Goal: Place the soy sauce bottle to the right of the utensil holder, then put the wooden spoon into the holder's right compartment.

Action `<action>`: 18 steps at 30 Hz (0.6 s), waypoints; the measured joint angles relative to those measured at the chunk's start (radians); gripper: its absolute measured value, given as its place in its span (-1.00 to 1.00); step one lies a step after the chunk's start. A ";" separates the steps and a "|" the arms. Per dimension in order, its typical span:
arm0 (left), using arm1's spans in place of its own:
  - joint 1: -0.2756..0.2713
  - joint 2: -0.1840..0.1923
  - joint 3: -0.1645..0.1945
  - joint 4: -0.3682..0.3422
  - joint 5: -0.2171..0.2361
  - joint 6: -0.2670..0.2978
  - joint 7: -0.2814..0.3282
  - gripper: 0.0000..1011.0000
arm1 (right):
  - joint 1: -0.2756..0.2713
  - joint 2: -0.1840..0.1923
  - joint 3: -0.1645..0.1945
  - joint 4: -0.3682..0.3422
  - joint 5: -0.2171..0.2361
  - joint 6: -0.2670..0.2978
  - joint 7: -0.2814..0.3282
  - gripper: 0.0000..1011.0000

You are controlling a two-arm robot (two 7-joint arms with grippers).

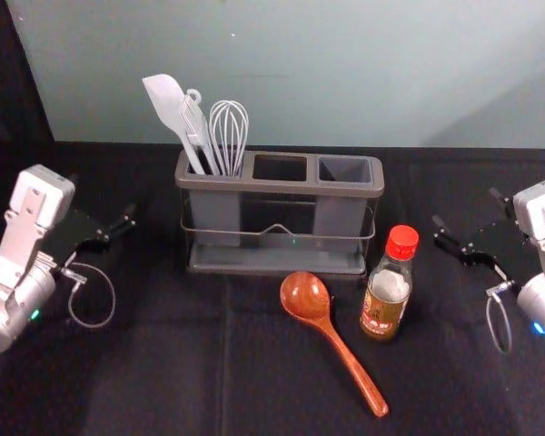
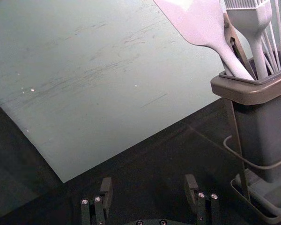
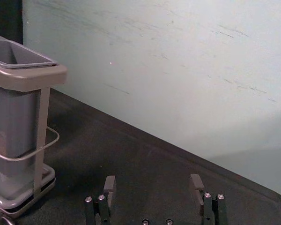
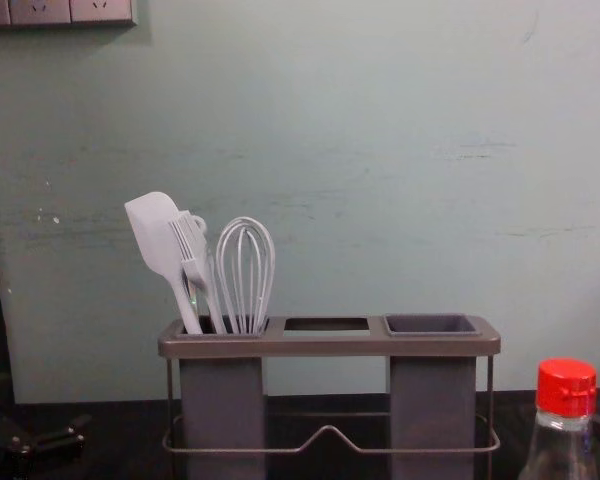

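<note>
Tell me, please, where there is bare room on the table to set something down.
On the dark cloth, one wide patch lies between the left gripper and the wooden spoon, another between the soy sauce bottle and the right gripper. It is crowded in front of the right half of the utensil holder, where spoon and bottle sit close.
</note>
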 joint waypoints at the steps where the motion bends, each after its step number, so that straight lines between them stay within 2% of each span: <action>1: 0.000 0.000 0.000 0.000 0.000 0.000 0.000 0.99 | 0.000 0.000 0.000 0.000 0.000 0.000 0.000 0.98; 18: 0.000 0.000 0.000 0.000 0.000 0.000 0.000 0.99 | 0.000 0.000 0.000 0.000 0.000 0.000 0.000 0.98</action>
